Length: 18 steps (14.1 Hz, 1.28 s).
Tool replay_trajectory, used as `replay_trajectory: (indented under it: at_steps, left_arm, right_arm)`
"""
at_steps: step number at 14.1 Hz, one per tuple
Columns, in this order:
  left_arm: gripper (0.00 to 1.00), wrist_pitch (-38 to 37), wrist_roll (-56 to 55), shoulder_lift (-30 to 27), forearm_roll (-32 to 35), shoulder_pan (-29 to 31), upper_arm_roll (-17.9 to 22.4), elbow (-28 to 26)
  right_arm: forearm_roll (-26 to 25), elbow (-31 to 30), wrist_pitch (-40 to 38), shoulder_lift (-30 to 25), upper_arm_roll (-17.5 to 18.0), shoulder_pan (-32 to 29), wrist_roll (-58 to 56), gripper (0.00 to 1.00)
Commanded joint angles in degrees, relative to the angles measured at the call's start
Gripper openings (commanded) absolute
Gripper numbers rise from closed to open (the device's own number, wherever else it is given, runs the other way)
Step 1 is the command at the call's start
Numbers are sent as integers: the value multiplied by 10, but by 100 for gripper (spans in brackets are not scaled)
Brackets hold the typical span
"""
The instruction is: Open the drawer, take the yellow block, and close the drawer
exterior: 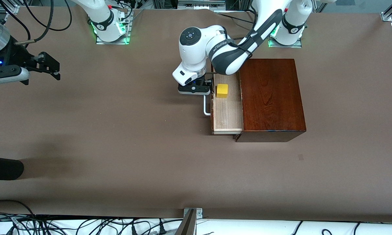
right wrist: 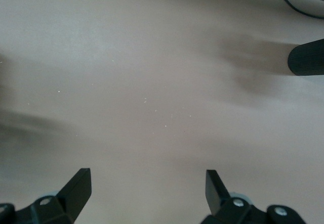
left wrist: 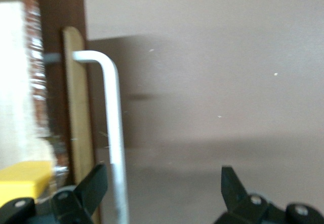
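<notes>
Glossy reddish-brown wooden box's drawer [exterior: 227, 111]: pulled open | small yellow cube [exterior: 222, 90]: inside, on pale wood | left gripper [left wrist: 164, 193]: spread wide, straddling white bar handle [left wrist: 114, 133] | right gripper [right wrist: 147, 191]: spread, empty, waiting over table [exterior: 117, 130].

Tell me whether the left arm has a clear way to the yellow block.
Probably yes. The drawer is pulled out, the yellow block lies uncovered inside, and the left tool hangs open at the handle beside it.
</notes>
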Motion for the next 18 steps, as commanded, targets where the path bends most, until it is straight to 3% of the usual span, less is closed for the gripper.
replay_trajectory:
  at_steps: [1,4,8,15,16,18]
  left_arm:
    - [100,-98,46,-44,1,2,1,26]
    - [100,-203,100,-73,1,35,1,69]
    - [100,-251,229,-121,-10,124,0,71]
    - [100,-263,457,-176,-179,332,3,75]
    - [100,-263,493,-191,-197,339,17,70]
    - [100,-263,557,-219,-202,317,89,62]
  right_arm:
    - [2,7,-6,0,0,0,5,100]
    - [2,7,-1,2,0,0,2,100]
    - [2,8,6,16,8,9,9,100]
    - [-3,8,20,64,8,45,-1,100]
    - [0,7,19,79,9,50,1,100]
    - [23,1,18,98,11,82,-4,100]
